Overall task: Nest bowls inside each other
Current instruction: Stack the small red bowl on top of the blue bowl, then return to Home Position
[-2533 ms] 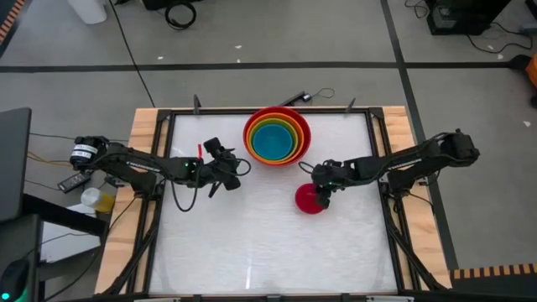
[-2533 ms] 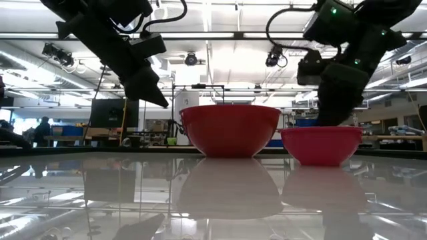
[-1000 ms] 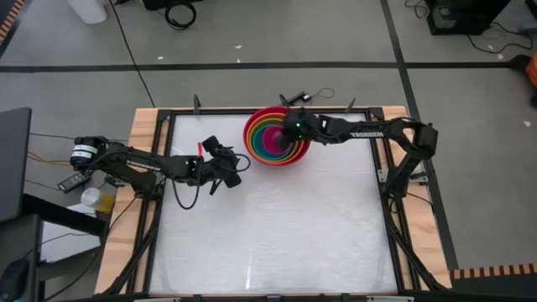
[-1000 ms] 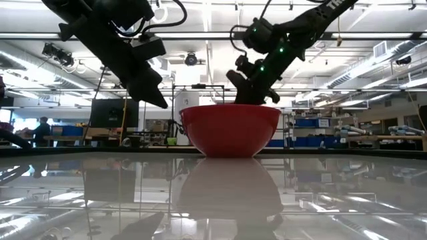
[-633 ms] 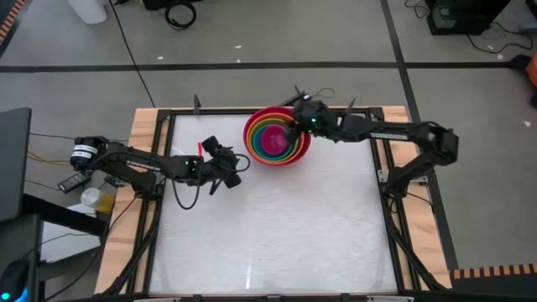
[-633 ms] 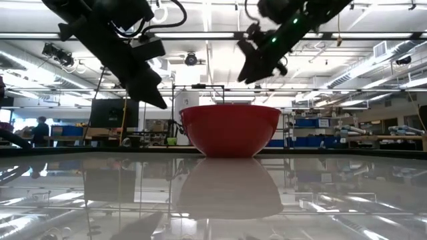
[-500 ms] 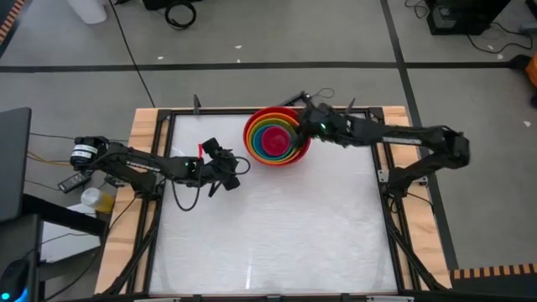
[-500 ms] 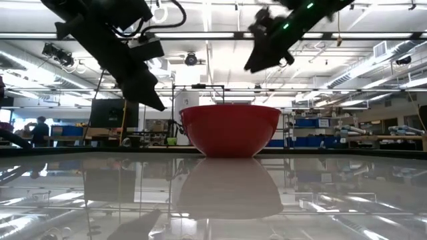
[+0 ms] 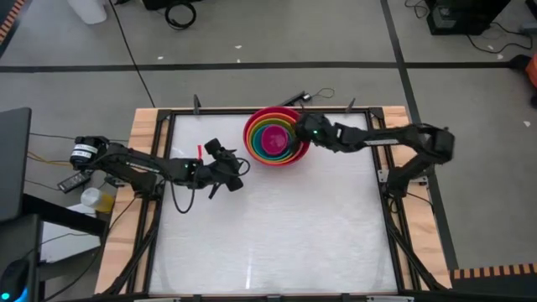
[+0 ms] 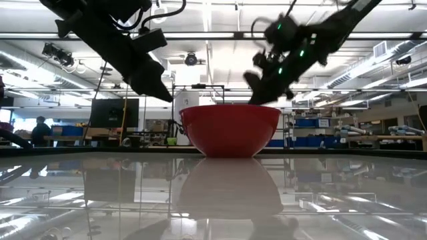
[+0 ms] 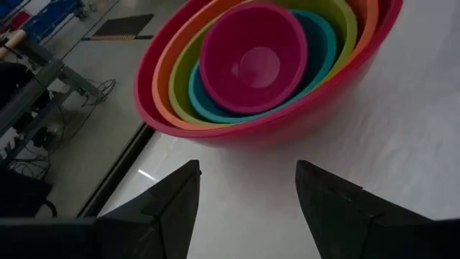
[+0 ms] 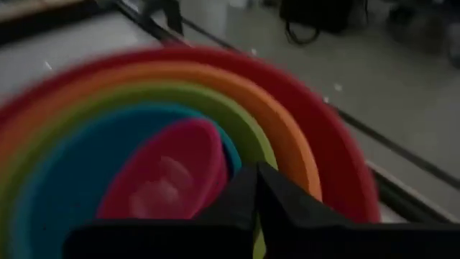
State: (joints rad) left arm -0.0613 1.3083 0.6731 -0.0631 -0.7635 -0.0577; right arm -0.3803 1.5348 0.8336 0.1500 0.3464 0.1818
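Several bowls nested in a stack [image 9: 275, 138] stand at the table's far middle. The outermost red bowl [image 10: 230, 130] rests with its base on the table, and the small pink bowl [image 11: 253, 57] sits innermost, inside the teal one. My right gripper [image 9: 303, 134] hovers shut just above the stack's right rim [image 12: 316, 165]; in its wrist view the fingers [image 12: 255, 188] are together. My left gripper [image 9: 236, 168] hangs open above the table to the left of the stack, with nothing between its fingers [image 11: 180, 198].
Black rails [image 9: 382, 159] frame the white tabletop, with wooden edges outside them. The near half of the table [image 9: 268, 243] is bare. Cables and small items lie off the table's left side [image 9: 84, 180].
My right gripper rose from low over the table, to the near right of the stack, and moved to just above the stack's right rim. The pink bowl has gone from the table into the teal bowl. The stack has not shifted.
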